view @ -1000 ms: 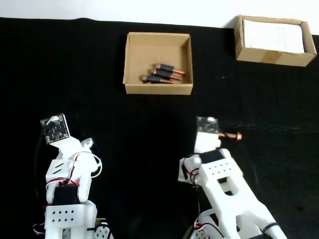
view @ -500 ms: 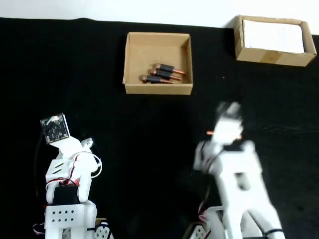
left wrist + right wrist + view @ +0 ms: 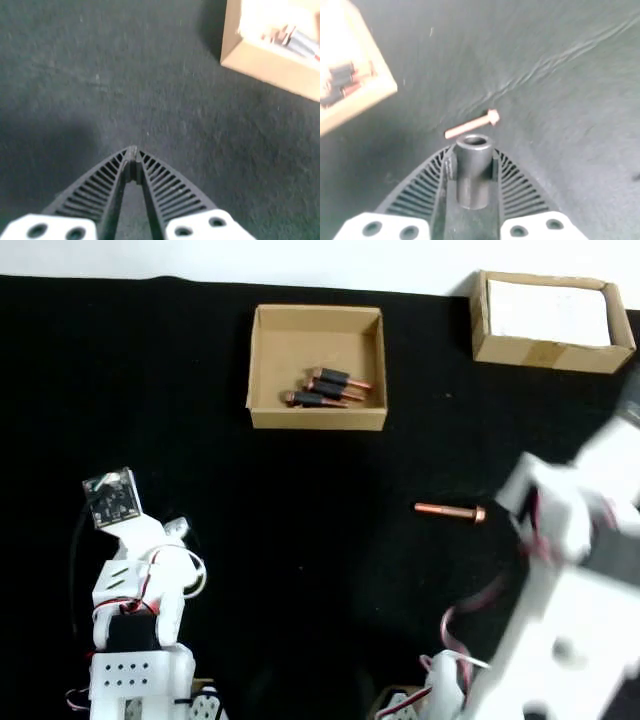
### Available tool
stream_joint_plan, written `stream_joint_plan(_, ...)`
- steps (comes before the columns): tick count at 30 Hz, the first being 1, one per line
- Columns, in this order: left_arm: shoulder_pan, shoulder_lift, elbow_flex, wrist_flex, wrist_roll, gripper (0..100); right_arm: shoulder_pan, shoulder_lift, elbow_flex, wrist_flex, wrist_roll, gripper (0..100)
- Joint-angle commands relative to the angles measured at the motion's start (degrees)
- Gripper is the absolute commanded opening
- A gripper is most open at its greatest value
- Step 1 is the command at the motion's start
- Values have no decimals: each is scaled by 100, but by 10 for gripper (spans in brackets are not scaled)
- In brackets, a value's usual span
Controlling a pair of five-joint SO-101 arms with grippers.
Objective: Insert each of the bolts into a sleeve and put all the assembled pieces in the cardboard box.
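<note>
A copper bolt (image 3: 450, 510) lies flat on the black table, right of centre; it also appears as the bolt (image 3: 471, 125) just beyond my right gripper. My right gripper (image 3: 471, 157) is shut on a dark sleeve (image 3: 471, 172), held upright between its fingers with the open end up. The right arm (image 3: 565, 600) stands raised at the lower right of the high view. My left gripper (image 3: 131, 154) is shut with nothing in it, over bare cloth at the lower left. The cardboard box (image 3: 318, 418) at the back centre holds three assembled pieces (image 3: 328, 388).
A second cardboard box (image 3: 551, 352) with white paper inside sits at the back right. The left arm's body (image 3: 135, 590) occupies the lower left. In the left wrist view a corner of the cardboard box (image 3: 265, 60) is visible ahead.
The right arm has swung to the right and risen, uncovering the bolt on the table. The bolt and the left arm have stayed put.
</note>
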Motion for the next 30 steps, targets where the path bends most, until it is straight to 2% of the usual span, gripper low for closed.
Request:
stream_joint_plan(1,251,31,-374,563,-62,10,787,-1138,-136,-215,44,7)
stream_joint_plan(6,699,655,-1771,1424,-633,10,2396,-2571,1358,-1490,44,7)
stream_joint_plan(11,1473,2923,-3925,2321,-888,10,3714,-4031,3741,-3433,62,7)
stream_joint_plan(15,2158,4919,-5868,2971,-879,10,4224,-5051,5578,-5130,62,7)
stream_joint_plan(20,3248,6800,-7864,3279,-905,10,4752,-6114,7407,-6862,79,7)
stream_joint_plan(23,3705,7749,-8971,3437,-941,10,4927,-6114,8259,-7829,519,7)
stream_joint_plan(26,4040,8760,-10035,3657,-1521,11,5218,-6079,9051,-8857,703,7)
stream_joint_plan(28,4119,9473,-10756,3947,-2356,11,5393,-6105,9552,-9490,721,7)
stream_joint_plan(30,4136,10229,-11495,4158,-3297,11,5490,-6026,9736,-9675,897,7)
